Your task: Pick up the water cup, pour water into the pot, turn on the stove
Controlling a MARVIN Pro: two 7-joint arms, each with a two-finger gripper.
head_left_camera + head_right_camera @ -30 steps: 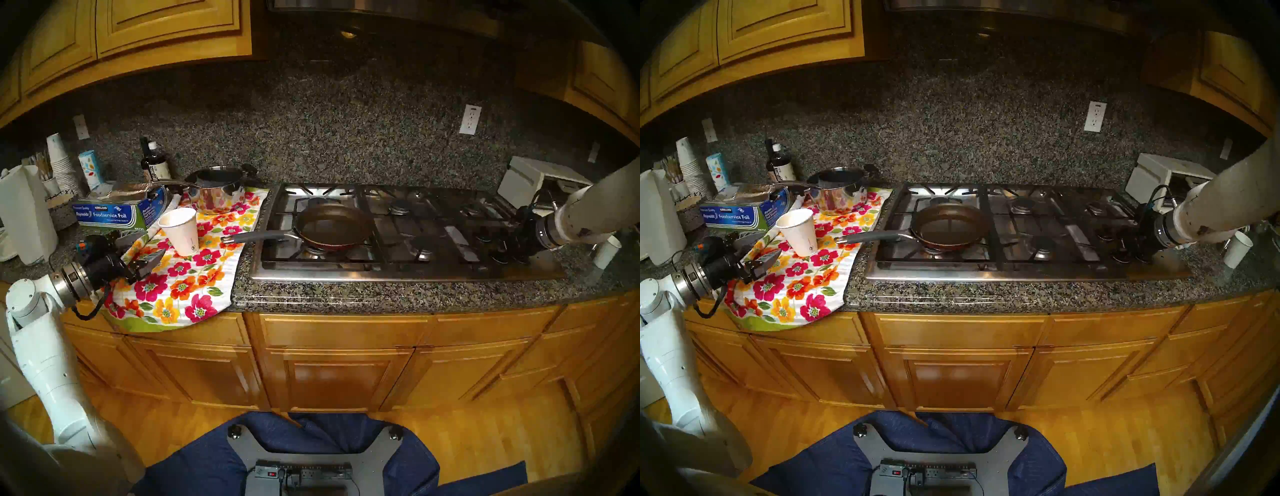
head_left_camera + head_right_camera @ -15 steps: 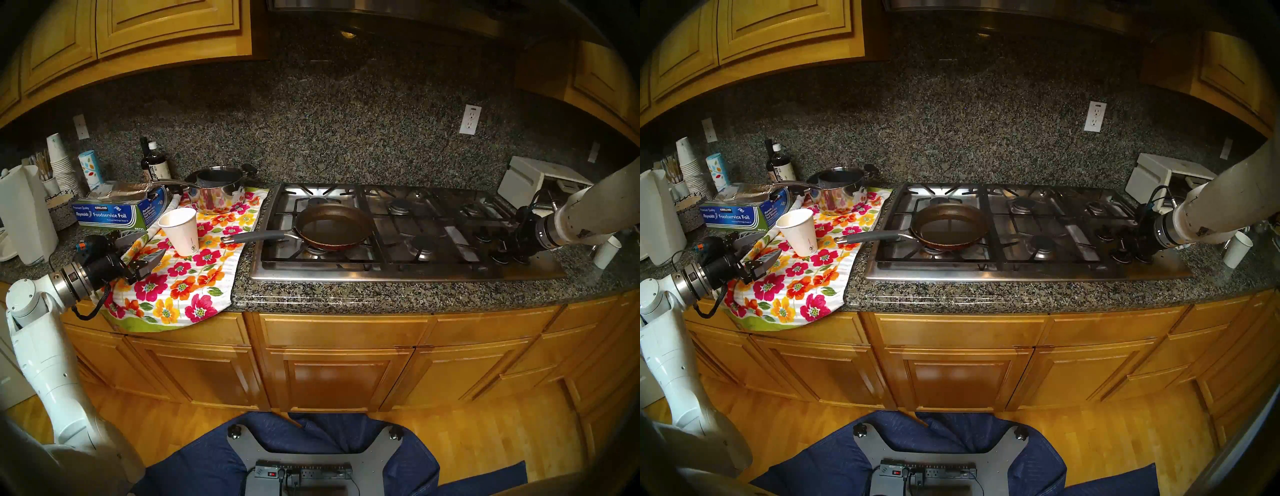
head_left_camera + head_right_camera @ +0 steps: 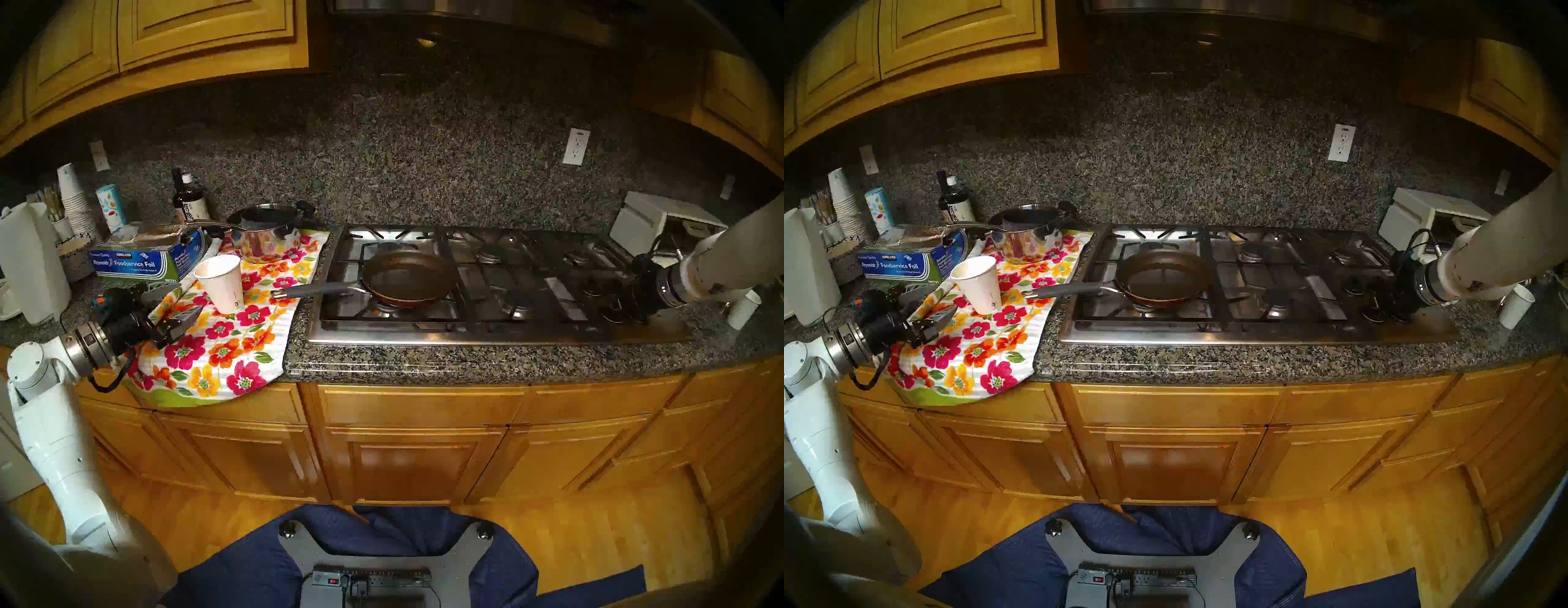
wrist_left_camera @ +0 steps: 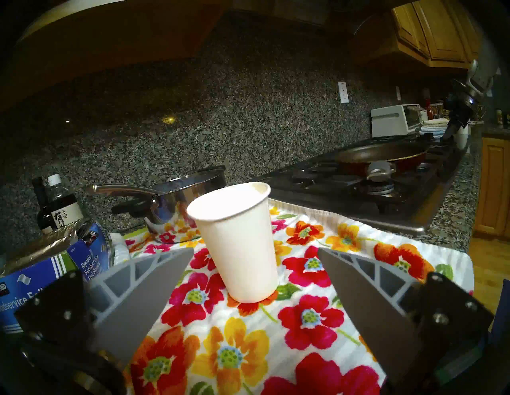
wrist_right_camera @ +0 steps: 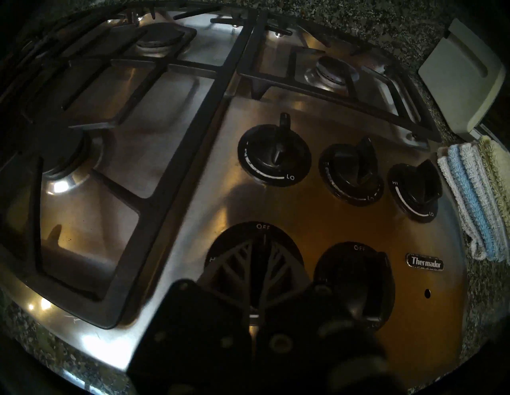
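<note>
Head stereo left: kitchen bench with stove [image 3: 500, 335], 2 arms, 1 cup set down, 1 pan on a burner.

Item 1, water cup [image 3: 222, 282]: white paper, upright on the floral towel [image 3: 220, 352], left of the stove, apart from all claws. Item 2, pot [image 3: 408, 278]: shallow pan, dark inside, red outside, on the front-left grate, grey handle reaching left over the towel edge. Item 3, left claw [image 3: 176, 303]: level, fingers spread wide either side of the cup's near side in the left wrist view, touching nothing, holding nothing. Item 4, right claw [image 5: 260, 245]: angled down at the knob cluster, fingers brought together on the front-left knob [image 5: 255, 255], below its OFF mark. Item 5, steel saucepan [image 3: 265, 231]: behind the cup on the towel. Item 6, foil box [image 3: 140, 261]: left of the cup.
</note>
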